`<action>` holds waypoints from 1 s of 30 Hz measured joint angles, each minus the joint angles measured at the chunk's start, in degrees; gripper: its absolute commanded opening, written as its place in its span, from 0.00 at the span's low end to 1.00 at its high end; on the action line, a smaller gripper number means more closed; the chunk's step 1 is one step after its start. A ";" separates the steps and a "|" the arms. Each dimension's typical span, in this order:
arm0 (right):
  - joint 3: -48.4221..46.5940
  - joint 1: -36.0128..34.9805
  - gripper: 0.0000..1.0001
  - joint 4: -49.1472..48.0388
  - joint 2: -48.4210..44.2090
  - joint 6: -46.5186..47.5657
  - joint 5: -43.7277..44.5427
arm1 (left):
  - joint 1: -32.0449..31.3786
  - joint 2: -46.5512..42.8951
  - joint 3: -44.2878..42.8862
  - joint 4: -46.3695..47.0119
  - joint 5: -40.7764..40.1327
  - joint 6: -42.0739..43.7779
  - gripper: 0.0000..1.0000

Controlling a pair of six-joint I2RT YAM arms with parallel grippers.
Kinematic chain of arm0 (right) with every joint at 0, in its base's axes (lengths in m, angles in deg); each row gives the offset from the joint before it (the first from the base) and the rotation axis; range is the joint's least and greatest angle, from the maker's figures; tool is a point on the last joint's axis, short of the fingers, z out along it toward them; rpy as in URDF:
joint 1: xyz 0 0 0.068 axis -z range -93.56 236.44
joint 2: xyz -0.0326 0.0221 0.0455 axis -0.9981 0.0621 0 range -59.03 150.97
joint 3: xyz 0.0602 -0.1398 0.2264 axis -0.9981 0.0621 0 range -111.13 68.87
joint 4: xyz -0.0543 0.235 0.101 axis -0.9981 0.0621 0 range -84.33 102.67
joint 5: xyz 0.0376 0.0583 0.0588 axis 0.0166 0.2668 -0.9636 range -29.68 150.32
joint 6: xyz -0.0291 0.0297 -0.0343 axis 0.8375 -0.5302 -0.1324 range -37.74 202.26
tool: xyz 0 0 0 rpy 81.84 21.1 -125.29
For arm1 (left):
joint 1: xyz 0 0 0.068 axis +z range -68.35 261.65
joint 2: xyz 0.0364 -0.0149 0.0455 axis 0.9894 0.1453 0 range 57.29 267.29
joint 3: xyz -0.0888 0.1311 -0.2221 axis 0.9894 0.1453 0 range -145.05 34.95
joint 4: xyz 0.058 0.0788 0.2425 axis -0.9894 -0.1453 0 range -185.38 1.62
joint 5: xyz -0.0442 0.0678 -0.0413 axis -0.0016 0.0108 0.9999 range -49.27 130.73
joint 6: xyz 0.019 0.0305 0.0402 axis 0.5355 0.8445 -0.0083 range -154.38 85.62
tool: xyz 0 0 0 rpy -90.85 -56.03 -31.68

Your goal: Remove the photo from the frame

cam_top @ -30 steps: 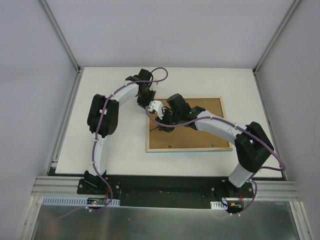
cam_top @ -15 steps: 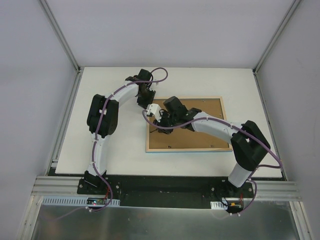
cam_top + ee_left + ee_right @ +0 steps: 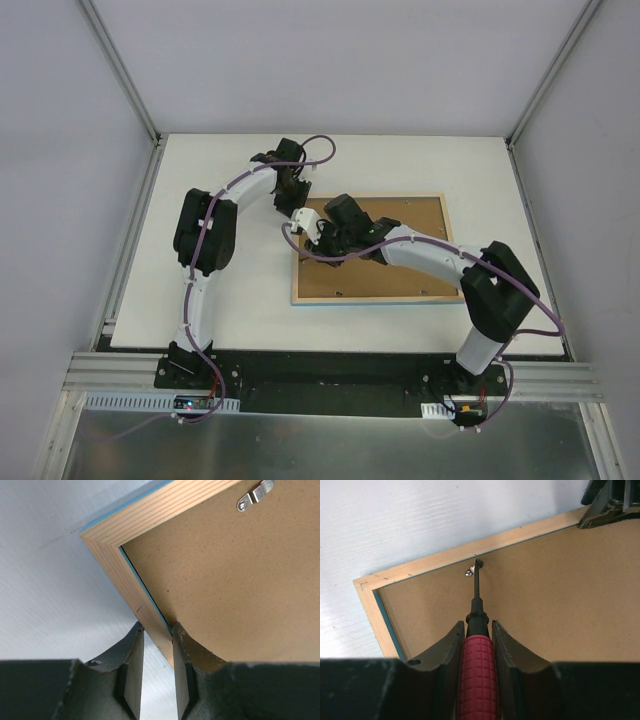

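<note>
We see the left arm [image 3: 197,300] and the right arm [image 3: 430,252] built of smooth white links and bulky black joint housings, each with a purple cable [image 3: 318,142] looping along it down to a black base [image 3: 180,365]. The left gripper [image 3: 157,626] and the right gripper [image 3: 477,623] each end in two curved, dark grey-green fingers [image 3: 100,690] with paler inner faces.

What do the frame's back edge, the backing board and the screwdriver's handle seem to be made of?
The frame: pale wood, unpainted at the back, with visible grain lines. The backing board: probably pressed fibreboard, matte brown and finely speckled. The screwdriver handle: likely red rubber or plastic, moulded in a grid pattern.
</note>
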 measured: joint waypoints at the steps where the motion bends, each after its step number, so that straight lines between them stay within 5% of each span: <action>1: 0.00 -0.04 0.01 -0.13 0.00 0.20 0.44 | 0.00 0.00 0.00 0.00 0.00 -0.02 0.20; 17: -1.22 1.97 0.01 6.64 -3.63 7.19 5.22 | 0.11 0.00 0.00 -0.04 -0.15 -0.07 0.19; 30: -8.00 34.47 0.01 38.12 -19.12 22.32 -2.69 | 6.23 -2.69 3.61 -1.57 -2.21 4.39 0.19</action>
